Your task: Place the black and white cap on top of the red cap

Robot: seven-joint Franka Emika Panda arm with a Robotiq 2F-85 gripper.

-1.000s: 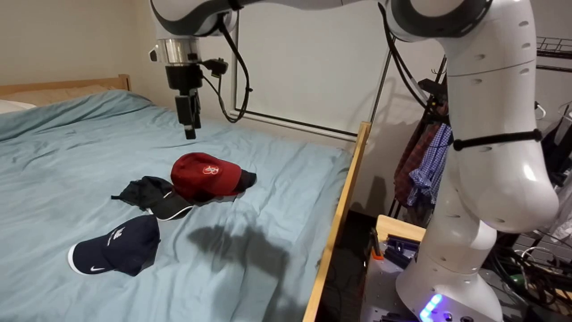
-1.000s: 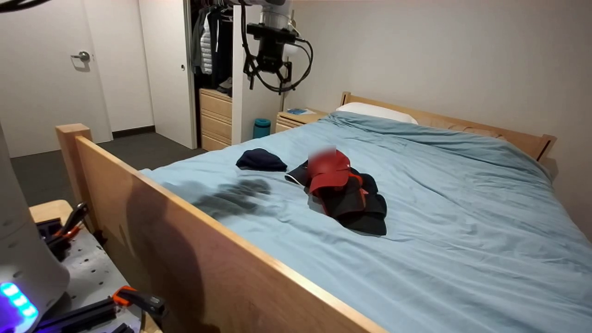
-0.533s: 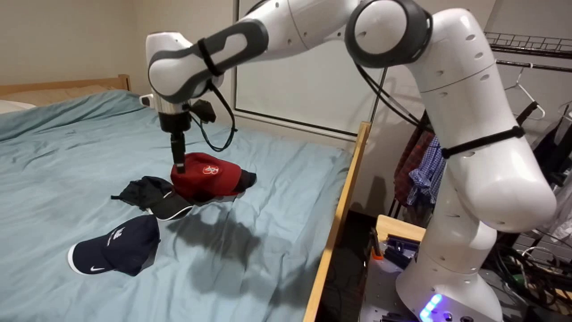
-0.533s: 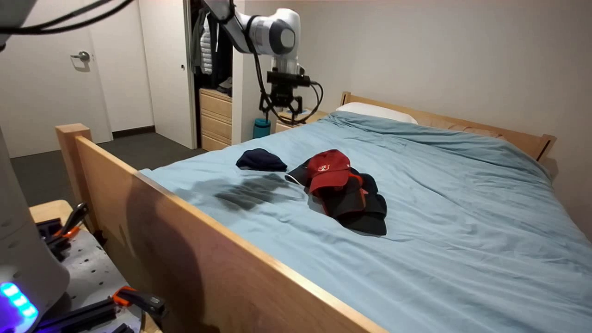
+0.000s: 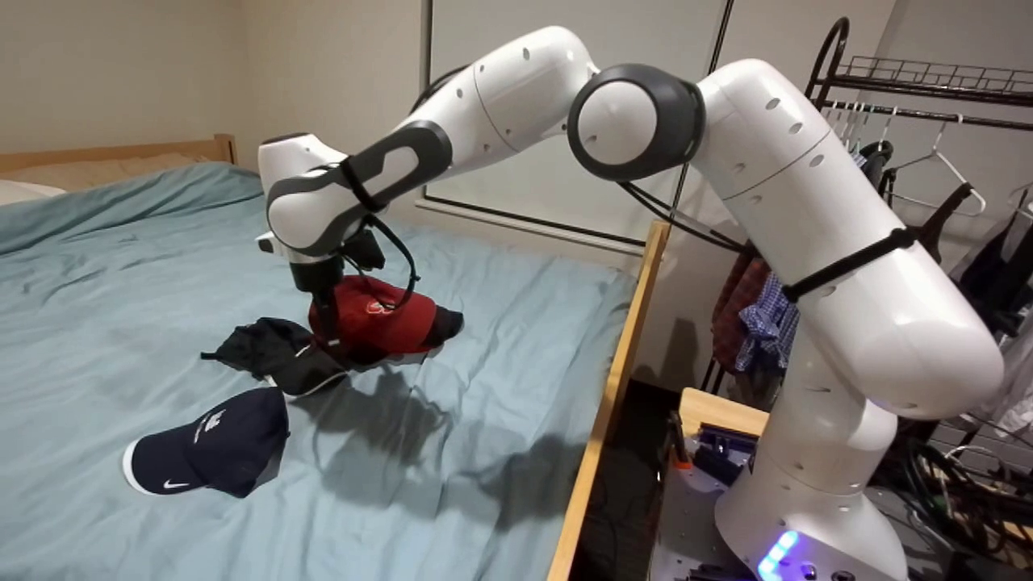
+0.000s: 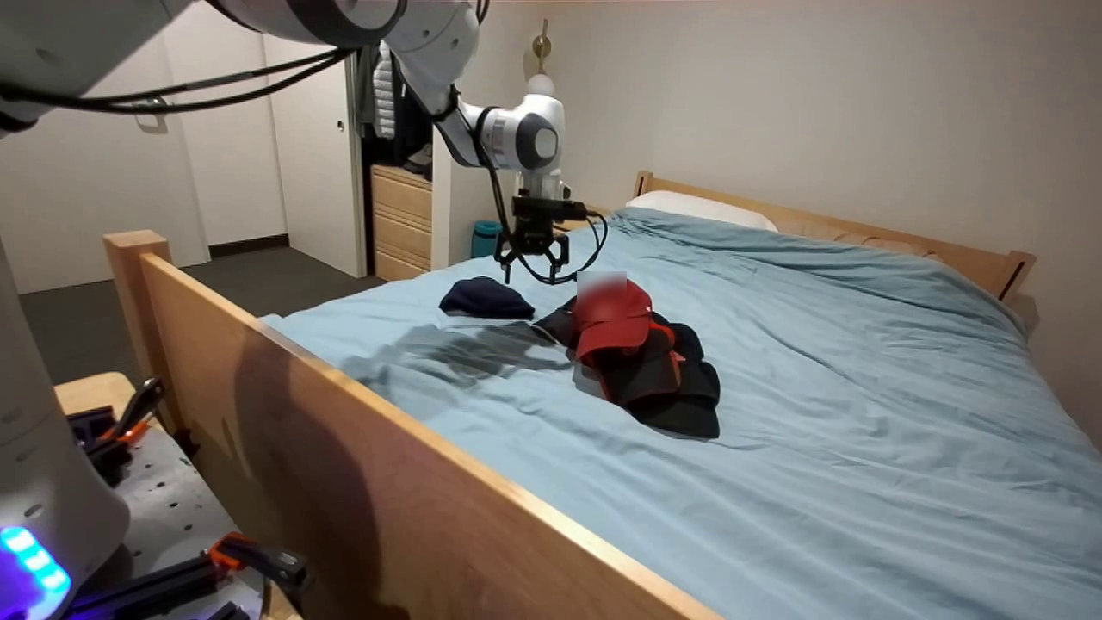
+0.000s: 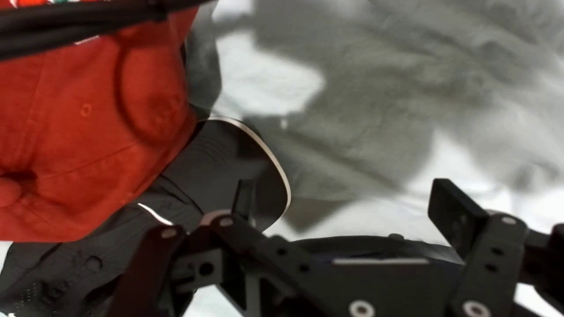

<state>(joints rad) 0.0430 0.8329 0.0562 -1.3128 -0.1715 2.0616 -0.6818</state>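
The black and white cap (image 5: 258, 349) lies on the bed, a floppy black cap with a white-edged brim. Its brim also shows in the wrist view (image 7: 216, 154), and it is partly hidden behind the red cap in an exterior view (image 6: 555, 325). The red cap (image 5: 407, 324) sits beside it, dome up; it also shows in the wrist view (image 7: 79, 145). My gripper (image 6: 532, 274) points down, open and empty, above the caps. In the wrist view my gripper (image 7: 346, 200) has its fingers wide apart, one over the white-edged brim and one over the blanket.
A dark navy cap (image 5: 214, 444) lies near the black and white cap; its edge shows under the gripper (image 7: 352, 243). Black caps with red trim (image 6: 641, 379) lie against the red cap. The wooden footboard (image 6: 387, 430) runs between the robot base and the bed.
The arm has come down a long way, bringing the gripper from high above the bed to just over the caps. The caps have not moved.
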